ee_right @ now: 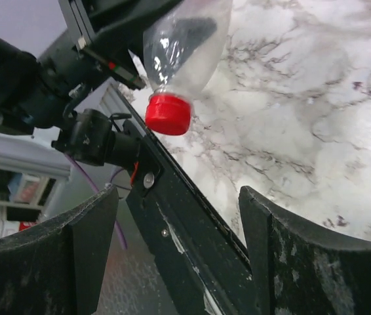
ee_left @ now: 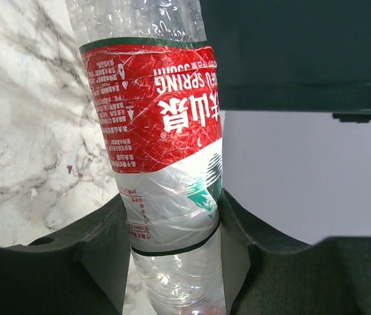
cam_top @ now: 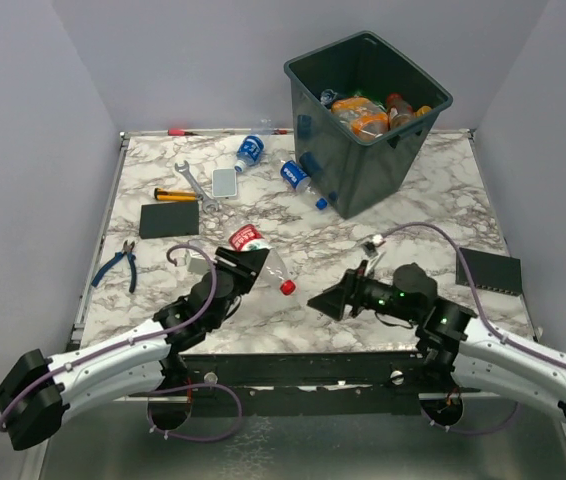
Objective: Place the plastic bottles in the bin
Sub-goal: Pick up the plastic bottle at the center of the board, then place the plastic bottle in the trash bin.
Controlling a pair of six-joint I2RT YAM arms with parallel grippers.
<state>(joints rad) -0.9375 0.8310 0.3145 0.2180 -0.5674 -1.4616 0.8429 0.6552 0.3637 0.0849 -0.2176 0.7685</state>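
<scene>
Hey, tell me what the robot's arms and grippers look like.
The left arm and right arm have white tubular shells with black joints. A thin purple cable loops along each. The left gripper and right gripper are black, with chunky matte fingers; small green lights glow behind the right one.

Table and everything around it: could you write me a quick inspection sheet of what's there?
Surface: marble-patterned table.
Job's things: bin at back, just right of centre, several bottles inside; two blue-label bottles lying left of it.
Clutter: wrench, pliers, yellow-handled tool, black slab, small grey slab, dark slab at right edge.
Grippers: left gripper shut on red-label bottle; right gripper open, empty.
Cables: purple cables looping along both arms.
Surroundings: plain grey walls.
</scene>
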